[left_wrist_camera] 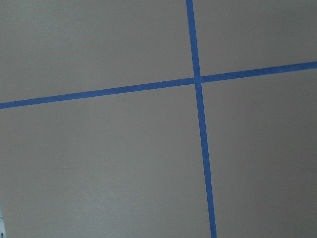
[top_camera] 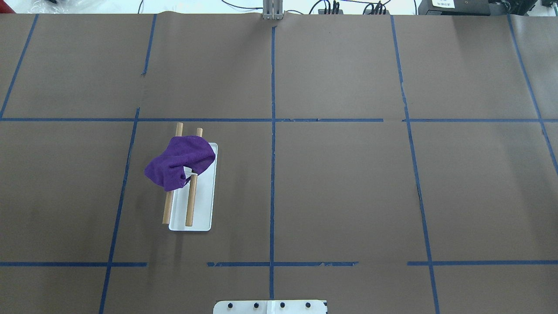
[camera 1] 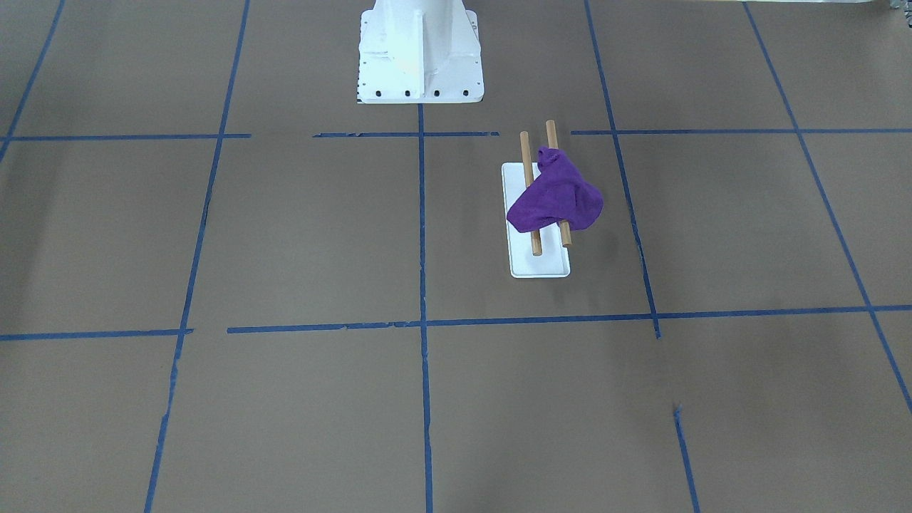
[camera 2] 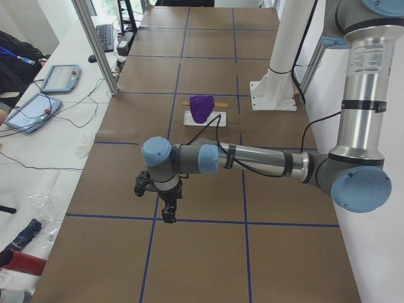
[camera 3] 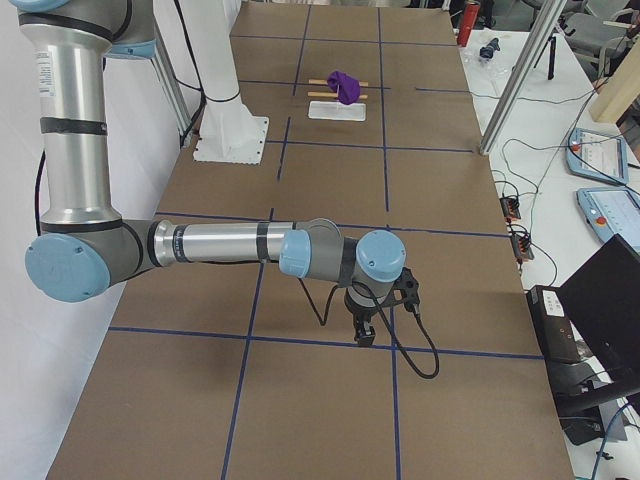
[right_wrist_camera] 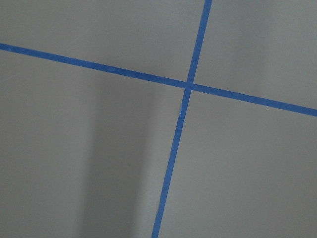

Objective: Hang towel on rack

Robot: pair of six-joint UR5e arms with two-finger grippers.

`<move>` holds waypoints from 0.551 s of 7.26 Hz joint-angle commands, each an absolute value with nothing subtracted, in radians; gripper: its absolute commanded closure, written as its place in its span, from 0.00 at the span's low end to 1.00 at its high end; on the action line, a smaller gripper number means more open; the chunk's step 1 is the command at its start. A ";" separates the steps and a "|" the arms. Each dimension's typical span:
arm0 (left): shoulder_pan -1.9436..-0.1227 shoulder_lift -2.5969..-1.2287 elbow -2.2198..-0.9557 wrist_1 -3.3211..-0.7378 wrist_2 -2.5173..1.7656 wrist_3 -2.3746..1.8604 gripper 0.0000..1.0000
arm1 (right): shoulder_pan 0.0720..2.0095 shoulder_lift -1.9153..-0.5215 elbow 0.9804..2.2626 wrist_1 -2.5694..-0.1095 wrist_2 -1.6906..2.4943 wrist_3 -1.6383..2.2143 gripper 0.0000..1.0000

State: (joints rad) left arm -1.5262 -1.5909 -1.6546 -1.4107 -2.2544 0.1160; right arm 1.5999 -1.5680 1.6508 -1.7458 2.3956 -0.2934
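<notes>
Tabletop (top_camera: 348, 196) brown, tape grid (top_camera: 273, 174), towel (top_camera: 178, 163) over rack (top_camera: 202, 209)

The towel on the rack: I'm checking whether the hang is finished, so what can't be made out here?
- Whether the towel touches the table: the overhead and front views look down, and the side views show it too small.
- Support of the rack: mostly covered by the towel.
- Both wrist views: only taped table, no hand.
</notes>
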 commanded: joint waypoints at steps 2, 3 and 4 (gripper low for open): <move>-1.525 -1.589 -1.654 -1.424 -2.306 0.113 0.00 | 1.600 -1.566 1.655 -1.746 2.405 -0.290 0.00; -1.523 -1.592 -1.649 -1.448 -2.306 0.110 0.00 | 1.600 -1.560 1.654 -1.746 2.405 -0.290 0.00; -1.523 -1.588 -1.649 -1.477 -2.325 0.097 0.00 | 1.600 -1.557 1.654 -1.746 2.405 -0.290 0.00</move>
State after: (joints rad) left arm -1.5238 -1.5898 -1.6499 -1.4468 -2.3087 0.1080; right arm 1.5999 -1.5614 1.6542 -1.7457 2.4044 -0.2900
